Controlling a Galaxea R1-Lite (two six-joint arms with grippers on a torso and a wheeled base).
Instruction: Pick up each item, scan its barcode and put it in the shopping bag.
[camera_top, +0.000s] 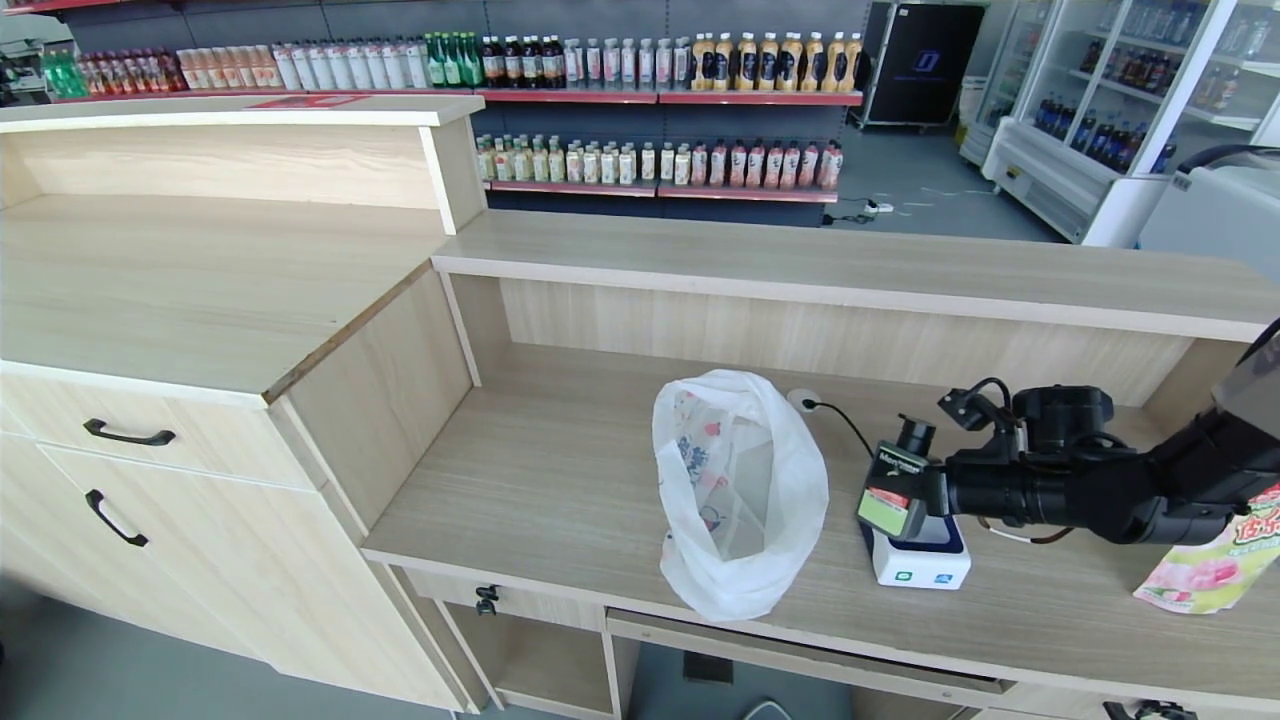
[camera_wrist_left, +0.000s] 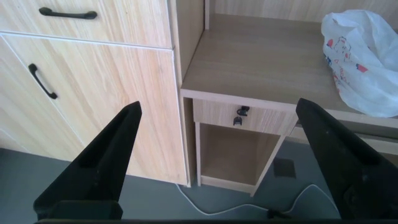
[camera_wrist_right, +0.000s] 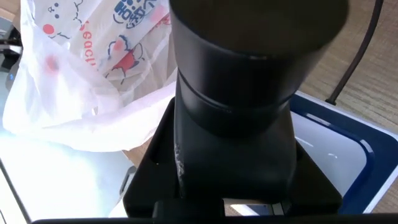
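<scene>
Right arm comes in from the right side over the lower counter (camera_top: 560, 480); the right gripper (camera_top: 928, 490) has a small dark bottle (camera_top: 893, 490) clamped in it, black cap up top, green and red label facing out; you can't really see the fingers themselves, but the bottle hangs off the end of the arm with nothing else under it, so they're closed onto it. The bottle sits right above the scanner (camera_top: 920, 565), that little white box with the blue top; from the right wrist view the bottle (camera_wrist_right: 249, 81) blocks most of what's in front, with the scanner (camera_wrist_right: 336, 155) just behind it.

The shopping bag (camera_top: 740, 490) is just beside the scanner on the robot's left; white thin plastic with cartoon prints, mouth open, slumped toward the front edge of the counter; can't tell if anything's inside. A pink pouch (camera_top: 1205, 570) lies on the counter at the far right, partly under the arm. A black cable (camera_top: 845, 425) runs from a round port in the counter back toward the scanner.

Left gripper (camera_wrist_left: 219, 106) hangs low, out in front of the counter and above the floor; its fingers (camera_wrist_left: 106, 162) are spread wide with nothing between them; past them you can see the bag (camera_wrist_left: 364, 56) up on the counter edge.

Drinks shelves (camera_top: 650, 160) line the back wall.
</scene>
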